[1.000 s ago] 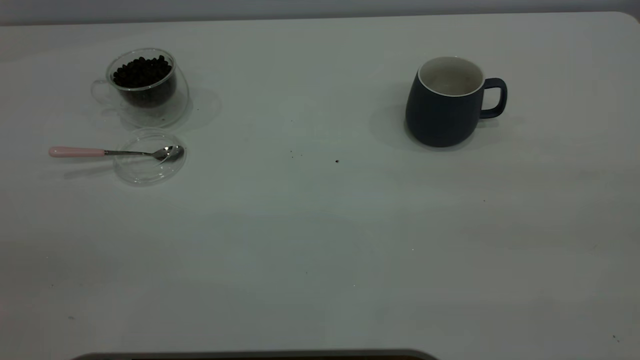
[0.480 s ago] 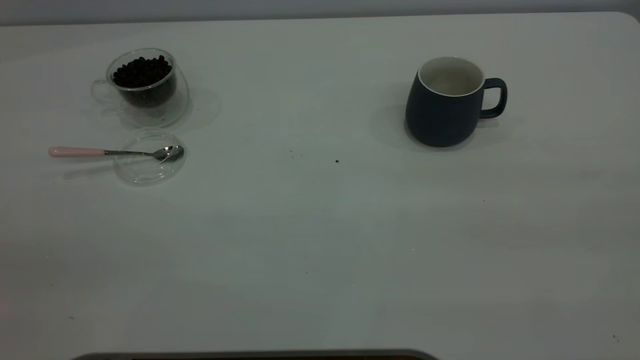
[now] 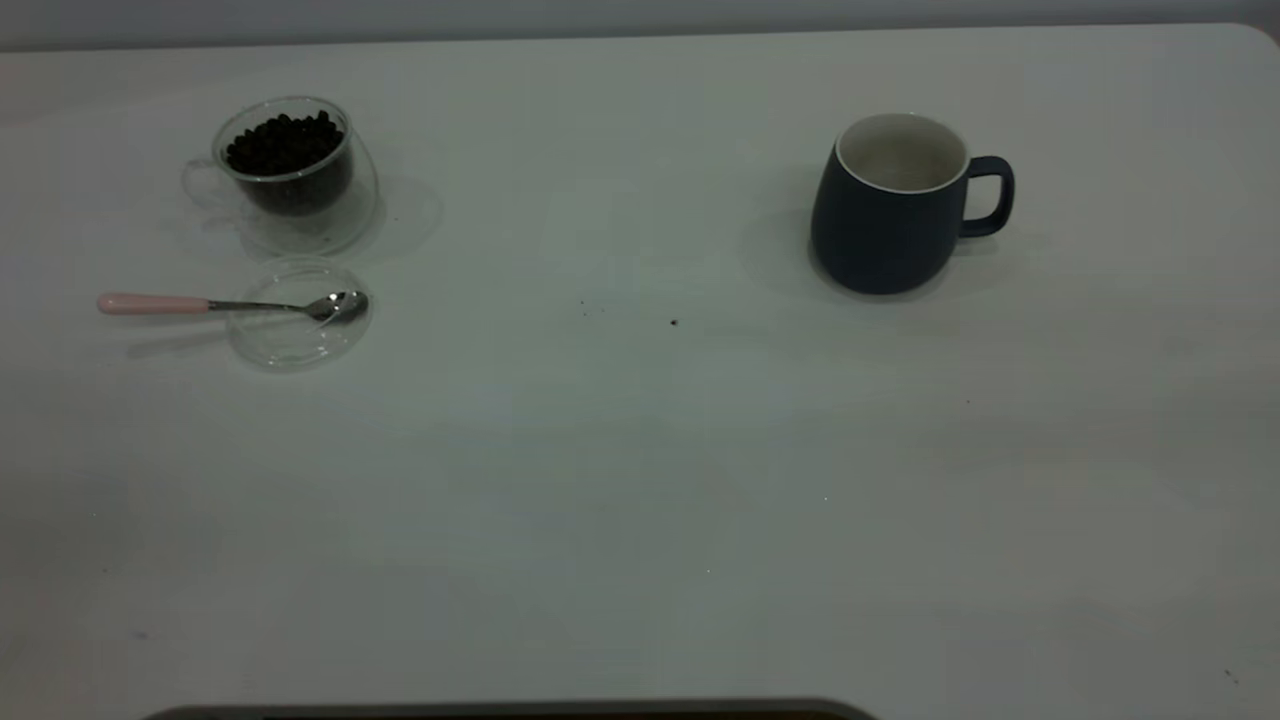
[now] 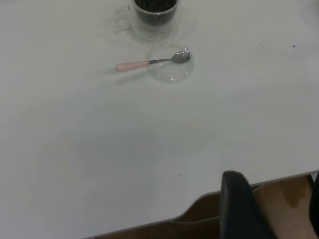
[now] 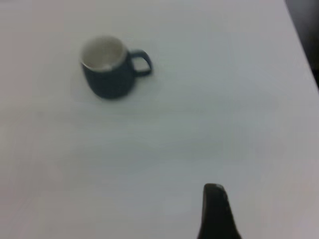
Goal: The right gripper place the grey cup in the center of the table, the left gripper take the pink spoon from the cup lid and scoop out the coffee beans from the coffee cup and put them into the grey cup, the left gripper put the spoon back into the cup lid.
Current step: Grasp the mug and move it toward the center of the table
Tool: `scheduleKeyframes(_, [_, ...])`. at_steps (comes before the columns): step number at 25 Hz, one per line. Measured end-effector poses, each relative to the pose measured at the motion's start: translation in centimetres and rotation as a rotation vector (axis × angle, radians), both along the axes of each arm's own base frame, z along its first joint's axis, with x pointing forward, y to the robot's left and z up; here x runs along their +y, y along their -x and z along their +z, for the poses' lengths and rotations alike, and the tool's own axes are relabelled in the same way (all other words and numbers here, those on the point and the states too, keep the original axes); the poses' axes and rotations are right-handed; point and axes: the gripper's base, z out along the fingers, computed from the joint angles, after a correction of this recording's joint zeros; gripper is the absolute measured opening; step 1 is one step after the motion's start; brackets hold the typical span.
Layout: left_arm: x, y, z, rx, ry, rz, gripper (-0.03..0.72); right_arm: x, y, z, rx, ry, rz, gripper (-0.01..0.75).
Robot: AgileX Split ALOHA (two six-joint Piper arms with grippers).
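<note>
- One grey cup (image 3: 890,205) stands upright on the table (image 3: 640,480), toward the right side, handle pointing right.
- One glass coffee cup (image 3: 285,170) full of beans (image 3: 283,143) stands at the left.
- One clear cup lid (image 3: 298,313) lies just before it, one pink spoon (image 3: 230,303) resting across it.
- Left claw (image 4: 271,204) and right claw (image 5: 214,211) are held well above table height; cannot tell whether either's fingers are apart.

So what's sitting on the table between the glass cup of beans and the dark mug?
Only bare table separates coffee cup and grey cup, exterior view; a few dark specks lie slightly nearer the camera.
</note>
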Motion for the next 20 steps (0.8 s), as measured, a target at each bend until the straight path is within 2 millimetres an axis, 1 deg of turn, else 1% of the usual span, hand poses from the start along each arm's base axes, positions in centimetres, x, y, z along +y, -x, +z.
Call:
scheduleKeyframes(3, [0.0,0.0,0.0,0.0,0.0,0.0,0.401,0.0,-3.6,1.6,0.017,0.041,0.045,0.589])
scheduleKeyframes(4, [0.0,0.0,0.0,0.0,0.0,0.0,0.401,0.0,-5.1,2.0,0.033,0.067,0.065,0.602])
scheduleKeyframes(7, [0.0,0.0,0.0,0.0,0.0,0.0,0.401,-0.2,-9.8,2.8,0.073,0.154,0.132,0.622])
scheduleKeyframes(10, [0.0,0.0,0.0,0.0,0.0,0.0,0.401,-0.3,-15.2,2.9,0.122,0.206,0.192,0.624])
scheduleKeyframes(11, [0.0,0.0,0.0,0.0,0.0,0.0,0.401,-0.3,-17.2,2.6,0.147,0.216,0.212,0.621])
scheduleKeyframes(13, [0.0,0.0,0.0,0.0,0.001,0.001,0.401,-0.4,-20.9,1.3,0.219,0.226,0.253,0.61])
scheduleKeyframes(14, [0.0,0.0,0.0,0.0,0.001,0.001,0.401,-0.4,-22.4,0.9,0.242,0.241,0.28,0.605])
scheduleKeyframes(16, [0.0,0.0,0.0,0.0,0.001,0.001,0.401,-0.4,-25.6,-1.1,0.317,0.263,0.341,0.595])
scheduleKeyframes(17, [0.0,0.0,0.0,0.0,0.001,0.001,0.401,-0.3,-26.9,-1.8,0.337,0.277,0.375,0.591])
scheduleKeyframes(20, [0.0,0.0,0.0,0.0,0.001,0.001,0.401,-0.1,-30.4,-5.4,0.418,0.288,0.483,0.587])
